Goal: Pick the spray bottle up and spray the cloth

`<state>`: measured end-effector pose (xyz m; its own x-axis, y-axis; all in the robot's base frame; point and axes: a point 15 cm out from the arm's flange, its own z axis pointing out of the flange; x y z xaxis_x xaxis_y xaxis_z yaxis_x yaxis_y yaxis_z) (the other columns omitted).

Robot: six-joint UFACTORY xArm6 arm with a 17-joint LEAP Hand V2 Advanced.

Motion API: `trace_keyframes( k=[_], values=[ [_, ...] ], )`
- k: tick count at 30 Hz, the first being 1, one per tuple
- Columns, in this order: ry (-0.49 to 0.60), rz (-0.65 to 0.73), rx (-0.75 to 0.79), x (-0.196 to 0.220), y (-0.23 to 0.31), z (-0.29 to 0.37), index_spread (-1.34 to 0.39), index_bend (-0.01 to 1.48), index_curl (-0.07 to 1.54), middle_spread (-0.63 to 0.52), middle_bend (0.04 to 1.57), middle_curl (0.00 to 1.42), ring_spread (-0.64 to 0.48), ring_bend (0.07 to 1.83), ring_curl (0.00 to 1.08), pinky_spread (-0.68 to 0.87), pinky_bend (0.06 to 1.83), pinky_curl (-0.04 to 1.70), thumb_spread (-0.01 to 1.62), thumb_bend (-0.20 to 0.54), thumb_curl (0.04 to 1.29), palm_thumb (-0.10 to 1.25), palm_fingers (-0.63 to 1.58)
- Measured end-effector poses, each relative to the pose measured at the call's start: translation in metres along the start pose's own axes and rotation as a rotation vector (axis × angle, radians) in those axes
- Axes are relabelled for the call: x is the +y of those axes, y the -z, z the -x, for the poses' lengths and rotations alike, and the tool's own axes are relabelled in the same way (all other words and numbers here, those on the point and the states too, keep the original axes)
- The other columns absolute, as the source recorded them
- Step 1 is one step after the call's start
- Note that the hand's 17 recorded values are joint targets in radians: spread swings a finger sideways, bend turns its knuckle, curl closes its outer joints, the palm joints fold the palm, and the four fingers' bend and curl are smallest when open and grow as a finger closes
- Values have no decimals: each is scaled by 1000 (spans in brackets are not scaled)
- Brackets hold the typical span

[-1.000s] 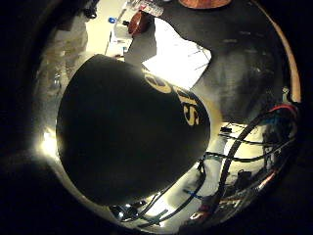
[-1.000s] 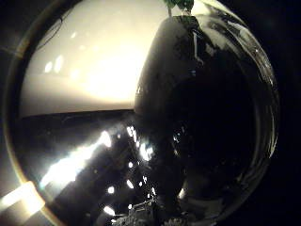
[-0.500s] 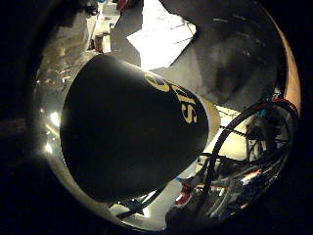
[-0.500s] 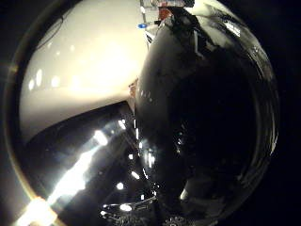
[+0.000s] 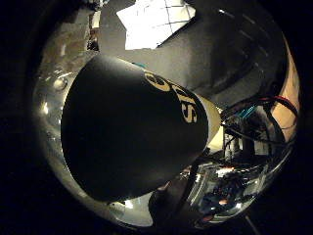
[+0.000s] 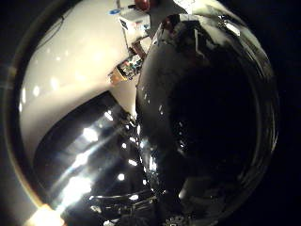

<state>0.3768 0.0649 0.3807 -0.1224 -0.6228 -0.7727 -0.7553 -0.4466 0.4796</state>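
Filling much of both palm views, black bottle sits right against my palm; white cloth lies on dark tabletop well apart from it; can't tell how my fingers are set

Dark table — a white cloth lies on it.

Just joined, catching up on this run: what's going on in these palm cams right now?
A dark spray bottle with yellow lettering fills most of the little finger side view, so it sits right against the palm. Past it, a white cloth lies on a dark surface. The thumb side view is mostly blocked by a glossy black shape, likely the same bottle. The fingers cannot be made out, so the grip itself cannot be confirmed. No spray is visible.
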Motion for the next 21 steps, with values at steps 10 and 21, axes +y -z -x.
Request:
trace_keyframes(
  k=[10, 21],
  values=[
    [-7, 77, 5, -20, -22, 1, -361, 1048, 1067, -304, 1192, 1172, -290, 1420, 961, -154, 1275, 1326, 1063, -20, 511, 832, 876],
    [-59, 73, -21, -55, -29, -24, -363, 1035, 1070, -307, 1181, 1183, -297, 1402, 976, -157, 1270, 1343, 1067, -19, 516, 825, 880]
  ],
)
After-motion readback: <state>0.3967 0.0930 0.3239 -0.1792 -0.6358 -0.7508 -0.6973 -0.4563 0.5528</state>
